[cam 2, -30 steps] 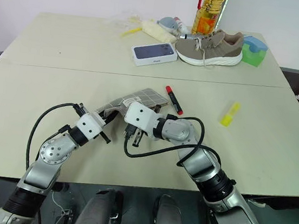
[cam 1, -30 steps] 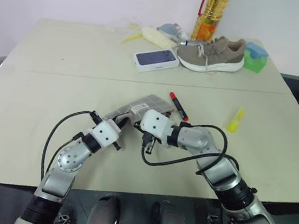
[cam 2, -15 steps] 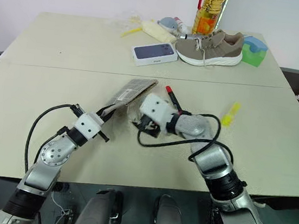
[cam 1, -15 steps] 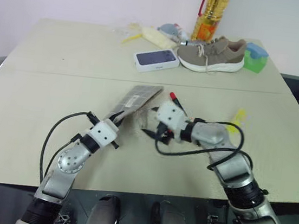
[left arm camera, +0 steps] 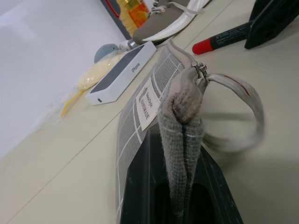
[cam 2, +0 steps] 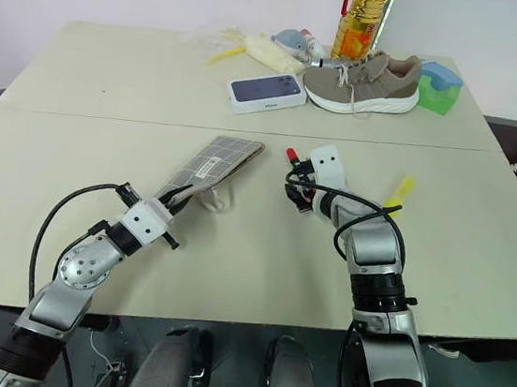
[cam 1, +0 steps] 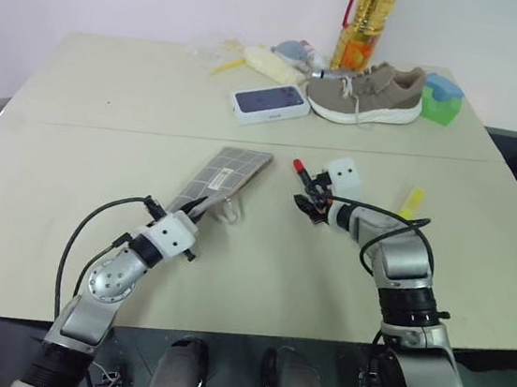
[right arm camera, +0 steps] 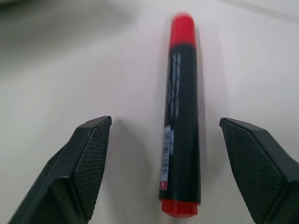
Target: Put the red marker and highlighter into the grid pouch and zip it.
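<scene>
The right pincer (right arm camera: pixel 159 163), fingers spread wide, hovers at the red marker (right arm camera: pixel 181 116), which lies flat on the table (cam 1: pixel 103 156) between the two black fingertips (right arm camera: pixel 88 154), touched by neither. The left pincer (left arm camera: pixel 180 196) is pressed together on one end of the grid pouch (cam 1: pixel 223 178), lifting that end while the far end rests on the table; its zipper pull loop (left arm camera: pixel 238 116) hangs free beside the grip. The yellow highlighter (cam 1: pixel 410 203) lies just beyond the right arm, apart from the marker. A phone box (cam 1: pixel 270 102), a shoe (cam 1: pixel 365 91) and an oil bottle (cam 1: pixel 362 22) stand close together at the table's far side. Judged from this, the step in hand is picking up the marker: the next move calls for closing squarely on its dark barrel, then carrying it to the pouch mouth. Whether the pouch is unzipped cannot be told.
</scene>
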Robot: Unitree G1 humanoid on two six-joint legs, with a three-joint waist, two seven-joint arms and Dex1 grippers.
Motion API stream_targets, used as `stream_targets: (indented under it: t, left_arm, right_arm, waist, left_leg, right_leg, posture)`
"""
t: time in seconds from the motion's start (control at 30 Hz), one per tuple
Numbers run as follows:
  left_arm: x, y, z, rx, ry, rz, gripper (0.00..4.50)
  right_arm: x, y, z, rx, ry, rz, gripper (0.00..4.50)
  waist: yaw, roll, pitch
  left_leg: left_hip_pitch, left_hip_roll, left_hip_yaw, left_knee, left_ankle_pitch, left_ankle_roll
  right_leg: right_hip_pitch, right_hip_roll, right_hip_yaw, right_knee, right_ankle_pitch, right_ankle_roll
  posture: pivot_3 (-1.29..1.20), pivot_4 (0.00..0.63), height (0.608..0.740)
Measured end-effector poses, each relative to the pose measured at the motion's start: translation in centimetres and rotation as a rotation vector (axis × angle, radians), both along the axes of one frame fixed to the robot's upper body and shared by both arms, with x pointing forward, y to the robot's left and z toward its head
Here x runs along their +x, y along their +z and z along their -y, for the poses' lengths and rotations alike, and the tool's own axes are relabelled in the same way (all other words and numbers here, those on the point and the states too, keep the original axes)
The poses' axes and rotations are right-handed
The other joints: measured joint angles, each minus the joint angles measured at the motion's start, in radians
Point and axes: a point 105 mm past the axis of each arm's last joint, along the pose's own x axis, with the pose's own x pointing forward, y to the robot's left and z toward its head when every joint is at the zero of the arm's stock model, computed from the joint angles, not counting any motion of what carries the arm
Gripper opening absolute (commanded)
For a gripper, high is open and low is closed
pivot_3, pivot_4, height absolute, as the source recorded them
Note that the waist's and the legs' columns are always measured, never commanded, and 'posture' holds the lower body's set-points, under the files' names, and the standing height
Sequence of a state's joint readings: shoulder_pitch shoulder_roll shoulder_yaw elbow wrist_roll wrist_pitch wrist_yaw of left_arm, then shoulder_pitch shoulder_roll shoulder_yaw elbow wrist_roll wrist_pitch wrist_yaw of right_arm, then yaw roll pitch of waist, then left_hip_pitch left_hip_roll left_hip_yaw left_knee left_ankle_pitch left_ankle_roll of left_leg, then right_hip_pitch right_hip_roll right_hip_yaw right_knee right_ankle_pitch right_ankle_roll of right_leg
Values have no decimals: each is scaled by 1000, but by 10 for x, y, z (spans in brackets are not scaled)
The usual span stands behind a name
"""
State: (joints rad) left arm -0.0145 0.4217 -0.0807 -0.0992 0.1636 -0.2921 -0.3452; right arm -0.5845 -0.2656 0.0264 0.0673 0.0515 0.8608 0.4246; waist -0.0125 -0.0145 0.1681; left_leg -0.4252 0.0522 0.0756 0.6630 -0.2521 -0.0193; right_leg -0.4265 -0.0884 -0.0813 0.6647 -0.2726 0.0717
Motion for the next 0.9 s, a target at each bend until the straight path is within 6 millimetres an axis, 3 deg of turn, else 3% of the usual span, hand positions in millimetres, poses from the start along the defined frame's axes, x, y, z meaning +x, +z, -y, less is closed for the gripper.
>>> stream_targets:
  t: [0.13,0.27,0.47,0.67,0.9]
  left_arm:
    - [0,-2,0,3,-10,-13,0]
    - [1,0,1,-20,-27,-19,0]
    - [4,10,1,-97,-76,-32,0]
    - [6,15,5,-127,-120,-50,0]
    - [6,17,9,-123,-150,-53,0]
  right_arm:
    - [0,1,1,7,-4,1,412]
    - [-4,7,12,-90,26,69,394]
    - [-28,48,18,-279,237,340,394]
    - [-48,41,23,-350,348,347,394]
    - [-52,46,17,-355,374,369,394]
  waist:
    - [-1,0,0]
    - [4,1,0]
    - [-1,1,1]
    - [1,1,1]
    - [3,1,1]
  left_leg:
    - [0,0,0,0,0,0]
    - [-1,0,0,0,0,0]
    - [0,-1,0,0,0,0]
    - [0,-1,0,0,0,0]
    - [0,-1,0,0,0,0]
  right_leg:
    - [0,0,0,0,0,0]
    - [0,-1,0,0,0,0]
    - [0,0,0,-1,0,1]
    - [0,0,0,-1,0,0]
    - [0,0,0,-1,0,0]
  posture:
    - [0,150,724]
    - [0,150,724]
    - [0,150,724]
    - [0,150,724]
    - [0,150,724]
